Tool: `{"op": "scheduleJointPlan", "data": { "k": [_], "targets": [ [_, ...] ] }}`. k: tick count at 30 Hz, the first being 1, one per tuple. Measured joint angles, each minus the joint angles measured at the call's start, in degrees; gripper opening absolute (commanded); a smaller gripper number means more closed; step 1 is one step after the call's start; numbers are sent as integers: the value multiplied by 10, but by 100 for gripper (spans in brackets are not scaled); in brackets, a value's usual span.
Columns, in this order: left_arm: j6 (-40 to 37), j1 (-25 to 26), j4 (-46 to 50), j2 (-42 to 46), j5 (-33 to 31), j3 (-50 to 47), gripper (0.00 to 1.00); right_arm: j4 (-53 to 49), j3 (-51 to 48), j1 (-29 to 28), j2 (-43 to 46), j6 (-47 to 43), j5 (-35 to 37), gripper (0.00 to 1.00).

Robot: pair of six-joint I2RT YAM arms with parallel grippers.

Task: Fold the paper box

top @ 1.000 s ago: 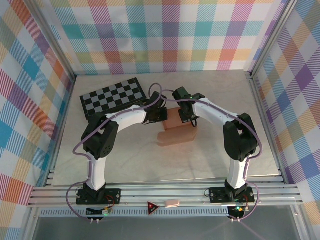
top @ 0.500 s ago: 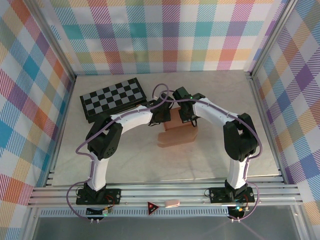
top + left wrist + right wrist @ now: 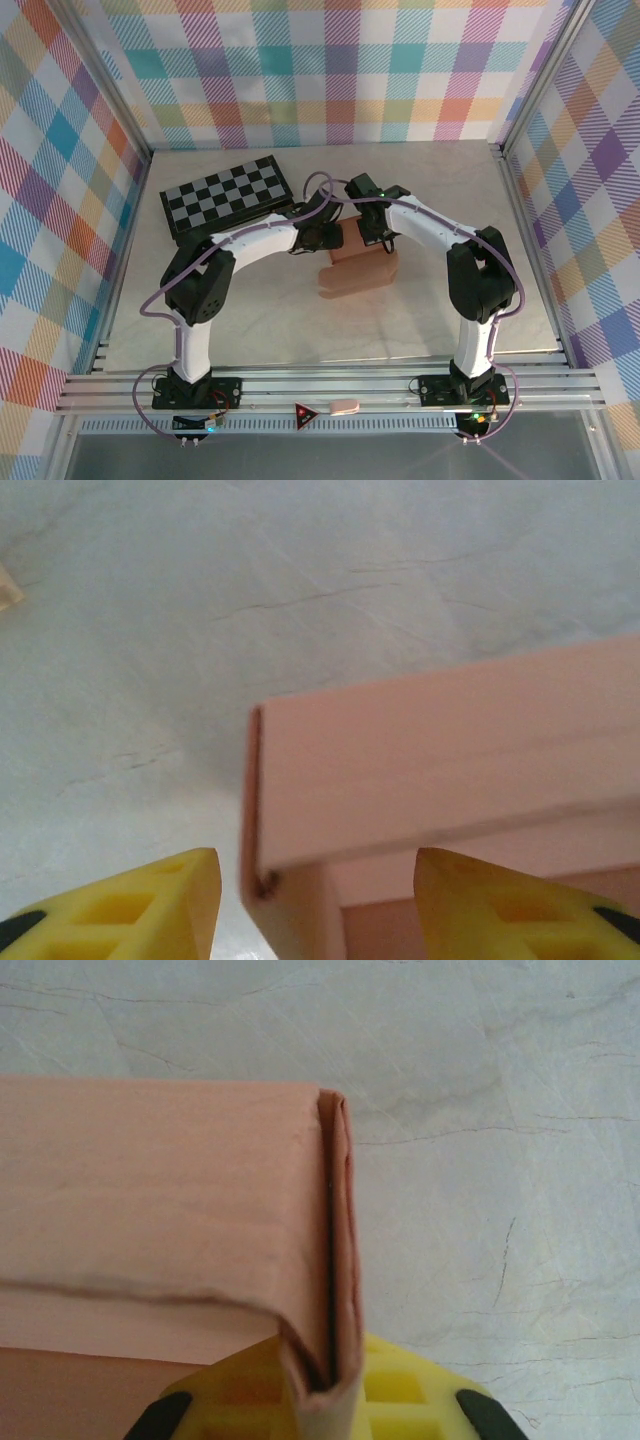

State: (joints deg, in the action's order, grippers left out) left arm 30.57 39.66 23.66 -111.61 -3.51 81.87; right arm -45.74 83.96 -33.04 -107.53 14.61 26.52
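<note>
Clenched on the folded right edge of the paper box [image 3: 355,268] with the right hand [image 3: 325,1385]; released, straddling its left corner, with the left hand [image 3: 315,885], on the counter [image 3: 250,320].

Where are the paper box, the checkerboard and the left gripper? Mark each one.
paper box [image 3: 355,277], top view, its near panel.
checkerboard [image 3: 228,192], top view, middle of the board.
left gripper [image 3: 315,880], left wrist view, midway between its yellow fingertips.

A lab test cell: aluminium rail frame [image 3: 330,385], plaid backdrop walls [image 3: 330,70], bolted robot arms [image 3: 200,290].
</note>
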Motion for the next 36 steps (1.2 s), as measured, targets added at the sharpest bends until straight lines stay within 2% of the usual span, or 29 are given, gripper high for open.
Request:
{"op": "scheduleJointPlan", "data": {
  "k": [4, 10, 20, 27, 36],
  "targets": [
    [0, -1, -5, 21, 31, -23, 53, 0, 0, 0, 0, 0, 0, 0],
    [5, -2, -3, 27, 56, -72, 41, -2, 0, 0, -5, 0, 0, 0],
    [14, -4, -34, 1, 60, -58, 11, -2, 0, 0, -6, 2, -2, 0],
    [16, -5, -40, -9, 58, -47, 10, -4, 2, 1, -6, 10, 1, 0],
    [12, -4, -32, -24, 47, -32, 15, -3, 6, 1, -7, 11, 4, 0]
  ]
}}
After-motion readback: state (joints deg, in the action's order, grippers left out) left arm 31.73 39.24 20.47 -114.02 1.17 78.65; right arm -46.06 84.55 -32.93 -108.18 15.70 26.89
